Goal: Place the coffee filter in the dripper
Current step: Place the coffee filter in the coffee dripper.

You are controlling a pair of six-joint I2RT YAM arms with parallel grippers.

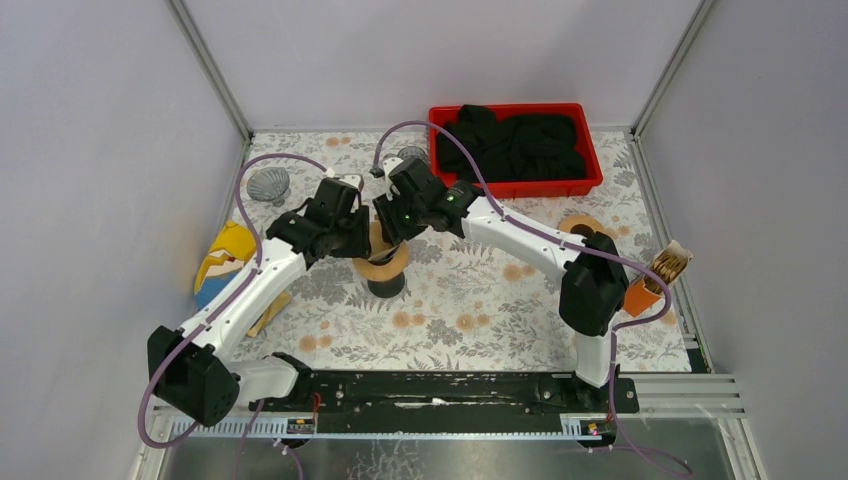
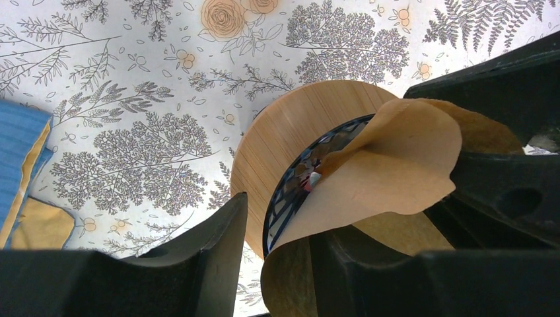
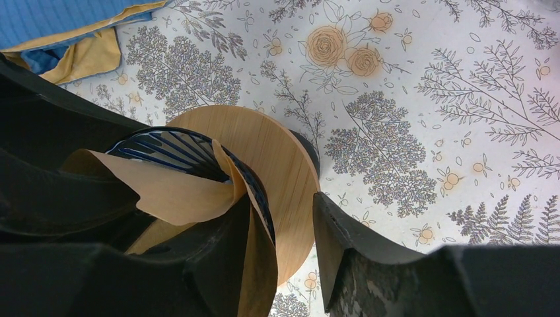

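The dripper point(image 1: 384, 268) stands near the middle of the flower-printed desk point(image 1: 480, 300). It has a dark ribbed cone inside a round wooden collar, on a black base. Both arms meet right above it, the left arm coming in from 8 o'clock and the right arm from 3 o'clock.

The coffee filter point(image 2: 389, 165) is a sheet of brown paper. It sits at the dripper's mouth, curled and folded over rather than spread flat against the ribs. One flap rises above the rim and another runs down over the collar.

The left gripper point(image 2: 277, 228) has its jaws apart. The filter lies against the inner face of one finger, and the other finger stands clear of the paper, with the wooden collar visible in the gap. The right gripper point(image 3: 280, 201) is the same: jaws parted, paper draped along one finger, the other finger off to the side over the edge of the collar. Neither pair pinches the paper.

A red bin point(image 1: 590, 182) holding black cloth point(image 1: 515, 145) sits at 1 o'clock. A blue and yellow figure point(image 1: 222, 262) lies at 9 o'clock, and an orange holder point(image 1: 645, 295) stands at 3 o'clock.
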